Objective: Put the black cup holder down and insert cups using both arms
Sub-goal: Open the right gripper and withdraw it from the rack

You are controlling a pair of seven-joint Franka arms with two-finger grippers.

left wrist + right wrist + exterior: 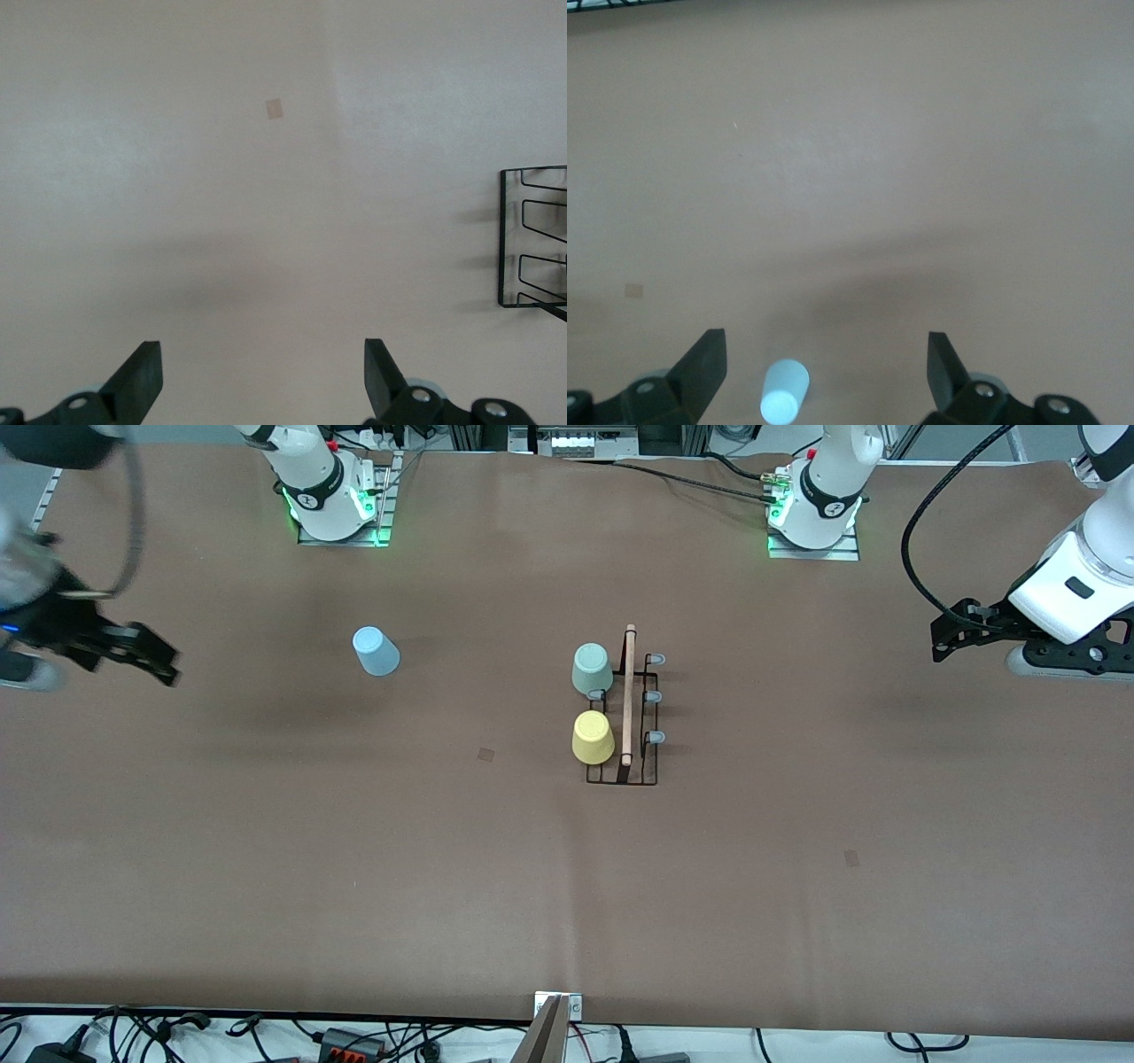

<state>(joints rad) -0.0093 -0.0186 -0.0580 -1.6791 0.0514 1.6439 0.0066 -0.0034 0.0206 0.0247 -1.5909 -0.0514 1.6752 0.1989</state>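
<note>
The black cup holder [623,772] stands mid-table with its wooden rod handle [629,695] on top. The grey-green cup [592,669] and the yellow cup [593,737] sit bottom-up on its prongs, on the side toward the right arm's end. Three grey-tipped prongs [656,737] on the side toward the left arm's end are bare. The light blue cup [376,651] stands alone on the table toward the right arm's end, and also shows in the right wrist view [785,391]. My right gripper [164,662] [826,367] is open and empty. My left gripper [941,638] [263,372] is open and empty; the rack's edge [503,239] shows in its view.
Small tape marks lie on the brown table cover [485,754] [851,857]. The arm bases [332,505] [819,509] stand along the table's edge farthest from the front camera. Cables and a bracket [554,1027] sit off the table edge nearest that camera.
</note>
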